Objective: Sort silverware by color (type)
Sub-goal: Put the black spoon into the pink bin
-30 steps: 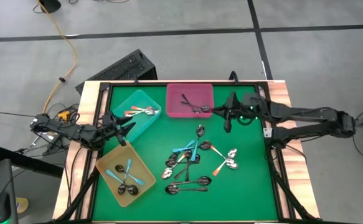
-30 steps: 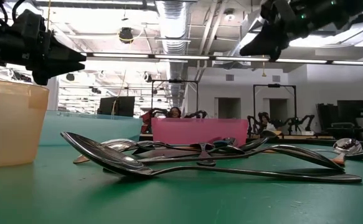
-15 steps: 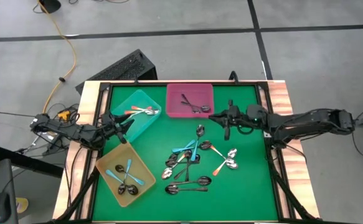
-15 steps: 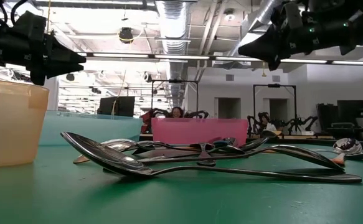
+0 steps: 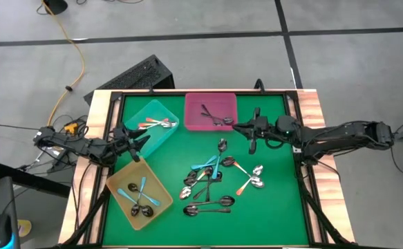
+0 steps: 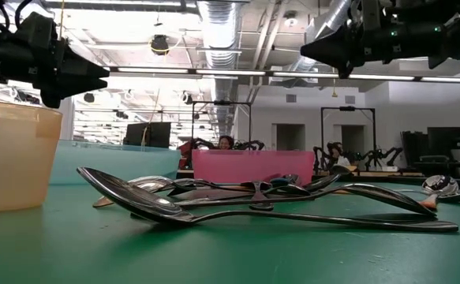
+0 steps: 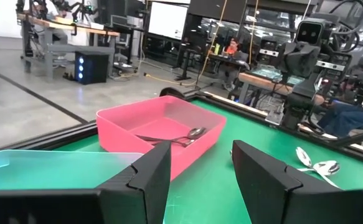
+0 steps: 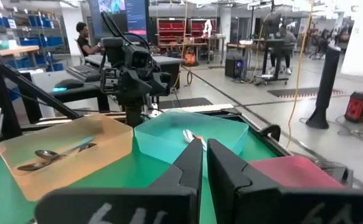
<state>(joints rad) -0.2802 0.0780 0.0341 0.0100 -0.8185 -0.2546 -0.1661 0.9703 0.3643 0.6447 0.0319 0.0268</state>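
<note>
Loose spoons (image 5: 211, 178) lie in a heap on the green mat, right of centre; some have light blue handles, some orange, some are all dark. The teal tray (image 5: 140, 116) holds orange-handled spoons (image 5: 157, 124). Dark spoons (image 5: 218, 119) lie in the pink tray (image 5: 195, 104), and blue-handled ones (image 5: 141, 195) in the yellow tray (image 5: 119, 178). My right gripper (image 5: 239, 128) hangs shut and empty above the mat, right of the pink tray, pointing level toward the table's left. My left gripper (image 5: 146, 140) waits open and empty between the teal and yellow trays.
The three trays stand along the mat's far and left sides. The spoon heap (image 6: 253, 201) spreads across the mat's middle, with outlying spoons (image 5: 256, 173) to its right. Bare green mat (image 5: 270, 214) lies at the near right. A raised dark frame (image 5: 301, 159) borders the mat.
My right gripper has tipped up from slanting downward to level, risen a little, and shifted slightly toward the table's left, staying shut. The spoons and trays have not moved.
</note>
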